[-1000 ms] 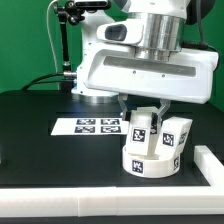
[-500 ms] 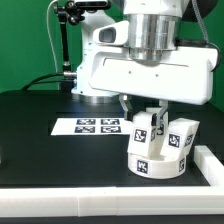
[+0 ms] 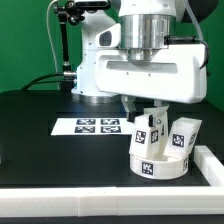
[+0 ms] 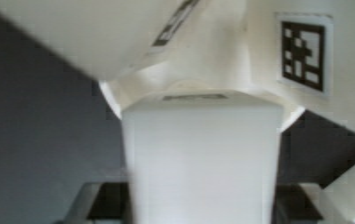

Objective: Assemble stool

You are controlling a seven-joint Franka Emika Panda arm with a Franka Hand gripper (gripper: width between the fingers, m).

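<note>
Jaws hidden behind leg over seat

Green backdrop; black table; black stand.

Round seat with upright tagged legs under the arm, beside the white rail.

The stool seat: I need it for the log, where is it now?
In the exterior view the stool seat sits on the black table at lower right, under the gripper, right of the marker board, beside the white rail.
</note>
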